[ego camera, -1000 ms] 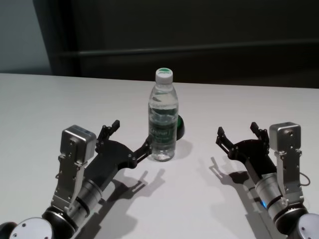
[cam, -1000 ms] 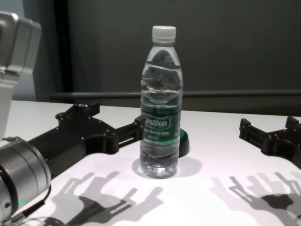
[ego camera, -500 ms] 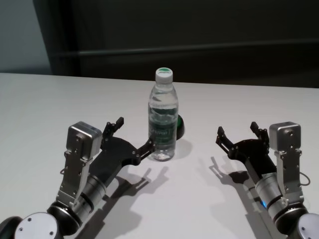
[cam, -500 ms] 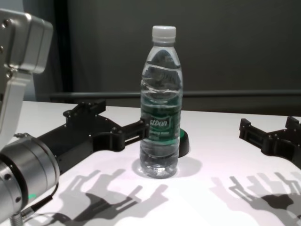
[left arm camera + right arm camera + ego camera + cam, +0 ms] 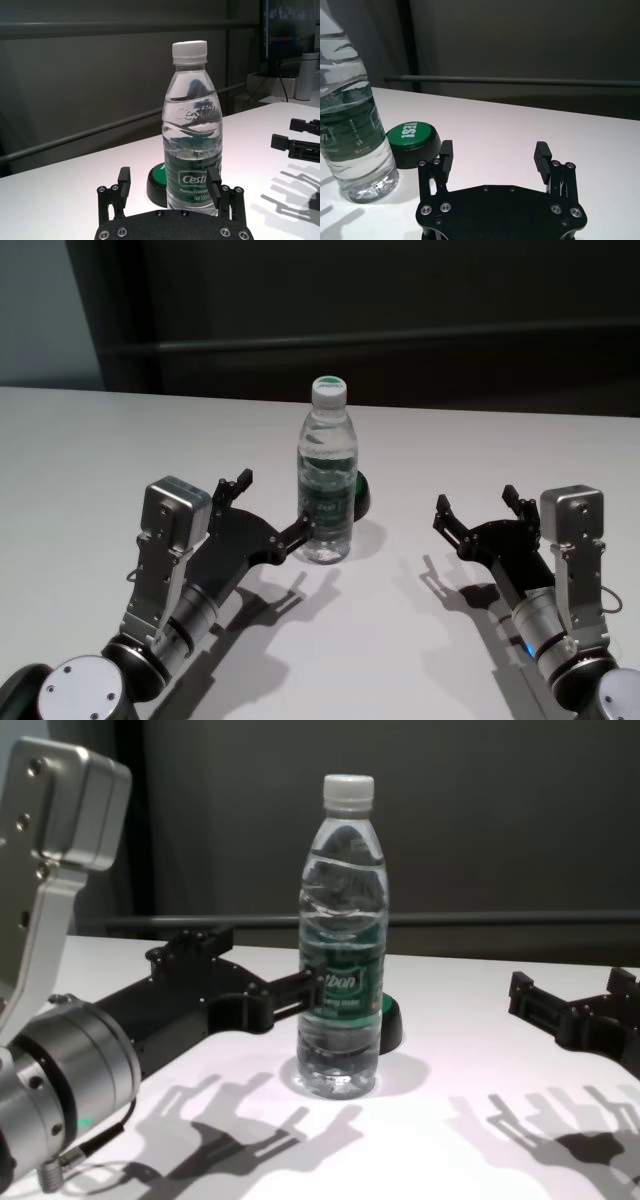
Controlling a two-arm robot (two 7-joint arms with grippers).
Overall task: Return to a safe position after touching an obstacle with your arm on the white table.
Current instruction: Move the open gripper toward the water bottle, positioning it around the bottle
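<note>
Green "Cestbon" label on clear bottle [image 5: 192,130], upright.

White table [image 5: 90,440] carries upright bottle [image 5: 328,485] and black disc [image 5: 361,498].

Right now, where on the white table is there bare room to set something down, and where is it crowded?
Bare patches of the white table: the far-left stretch beyond the left gripper, and the gap between the tall clear plastic water bottle and the open right gripper. It is crowded at the centre: one left finger meets the bottle's label, and the low black disc with green top sits just behind.
</note>
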